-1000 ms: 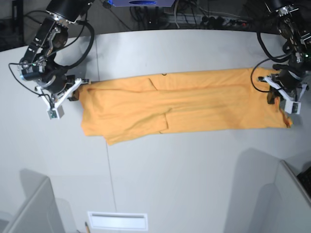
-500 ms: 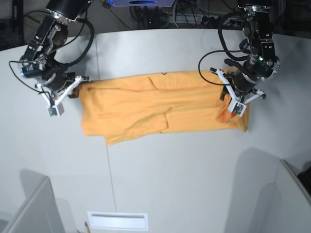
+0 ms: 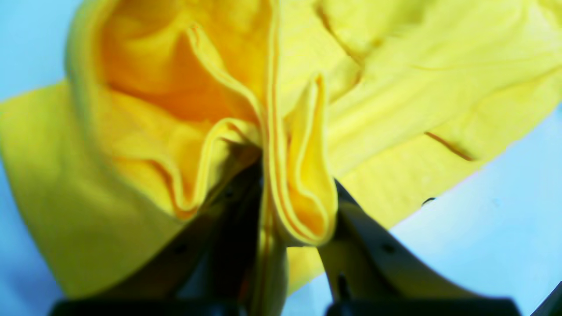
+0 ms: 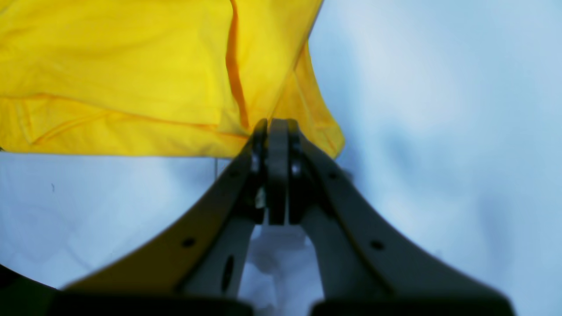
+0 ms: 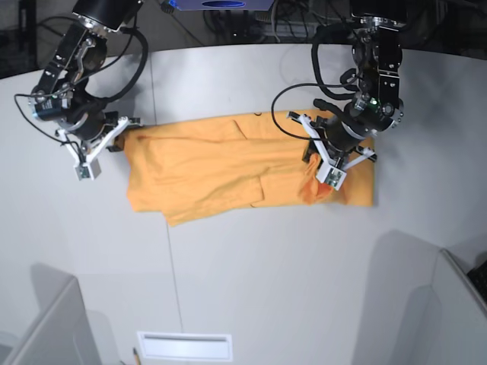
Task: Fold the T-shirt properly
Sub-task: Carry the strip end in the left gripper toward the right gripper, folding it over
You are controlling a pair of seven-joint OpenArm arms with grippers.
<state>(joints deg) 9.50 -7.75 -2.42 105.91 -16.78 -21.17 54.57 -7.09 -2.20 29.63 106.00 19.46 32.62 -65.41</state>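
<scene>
While the big light-orange cotton T-shirt (image 5: 228, 167) is spread long on the grey table (image 5: 251, 289), one end is pinched tight in the left gripper (image 3: 281, 210) and held above the middle (so it can be folded over). The right gripper (image 4: 272, 131) is pressed together at the other end, holding nothing.

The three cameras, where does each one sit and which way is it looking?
Base: overhead, looking down on the table, both arms and the T-shirt.
Left wrist: behind the left hand, facing bunched T-shirt cloth clamped in its fingers.
Right wrist: behind the right hand, shut at the T-shirt's edge, looking down at the table.
Shared: base and left wrist both show the carried fold.
</scene>
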